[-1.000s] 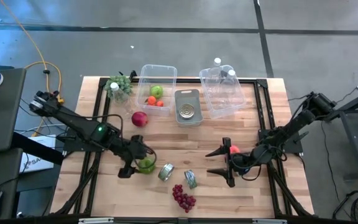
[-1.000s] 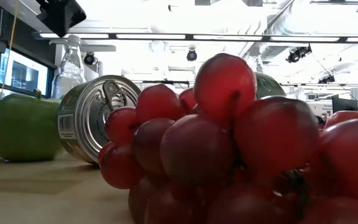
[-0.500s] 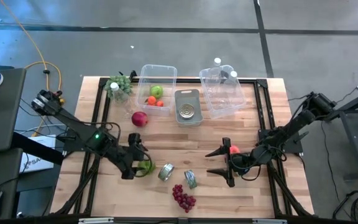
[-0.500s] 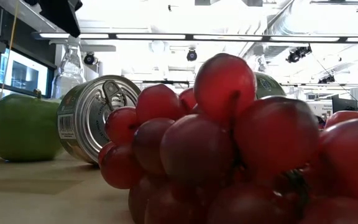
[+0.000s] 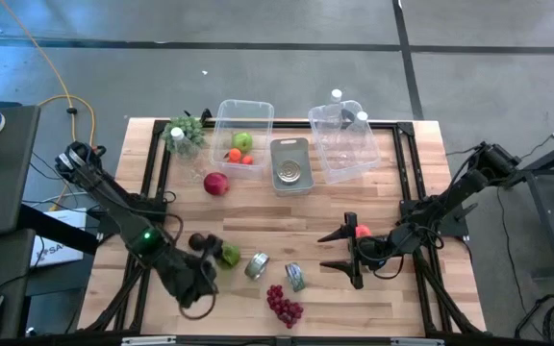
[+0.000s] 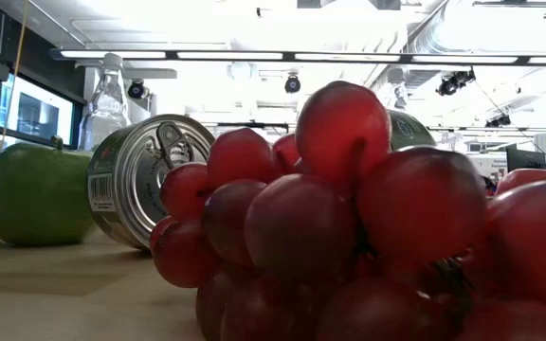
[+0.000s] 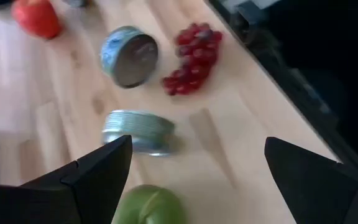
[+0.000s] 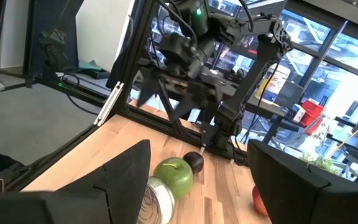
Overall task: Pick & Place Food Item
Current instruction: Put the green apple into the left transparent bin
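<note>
Retreating toward the near edge of the wooden table (image 5: 383,207), the left hand (image 5: 203,274) has come away from the round green apple (image 5: 228,255): a second ago its fingers bracketed the fruit, and now they stand wide and empty, with the apple lying on the boards just beyond them. In the left wrist view the apple (image 7: 146,205) shows low between the two spread fingers (image 7: 98,174), close but not touched. I judge that the grasp either missed or was given up, so the apple is still to be picked and carried.

Nearest the front edge lies the bunch of dark red grapes (image 5: 283,307), filling the low view. Just behind it are two metal cans tipped on their sides, one silver can (image 5: 256,265) just beside the apple and another can (image 5: 294,277) nearer the grapes.

The right hand (image 5: 347,248) rests to the right of these, well apart from the apple, its fingers parted and holding nothing; a small red fruit (image 5: 363,231) lies just beside it.

Farther back a red apple (image 5: 215,184) sits alone at mid-table. Beyond it stand a clear plastic bin (image 5: 255,111) holding a green apple and small orange fruits, a grey tray (image 5: 290,147) with a can in it, and a second clear bin (image 5: 346,165) with bottles. The first bin looks the likely goal, a long carry from where the apple lies now.
</note>
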